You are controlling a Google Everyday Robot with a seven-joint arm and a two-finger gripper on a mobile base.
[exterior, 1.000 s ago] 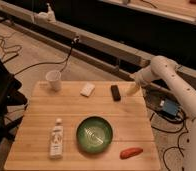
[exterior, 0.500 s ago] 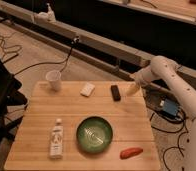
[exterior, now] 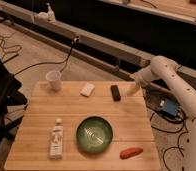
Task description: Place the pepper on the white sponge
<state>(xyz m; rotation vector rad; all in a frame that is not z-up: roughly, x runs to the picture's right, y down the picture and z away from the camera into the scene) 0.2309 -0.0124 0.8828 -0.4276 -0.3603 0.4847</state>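
Note:
The red-orange pepper (exterior: 131, 152) lies on the wooden table (exterior: 36, 125) near the front right corner, right of the green bowl (exterior: 94, 134). The white sponge (exterior: 87, 89) lies at the back middle of the table, left of the black block (exterior: 115, 92). My gripper (exterior: 133, 90) hangs over the table's back right edge, just right of the black block and far from the pepper. The white arm runs from it up and to the right.
A white paper cup (exterior: 54, 80) stands at the back left corner. A white bottle (exterior: 56, 139) lies at the front left. Cables and a blue box (exterior: 169, 107) lie on the floor to the right. A dark chair stands at the left.

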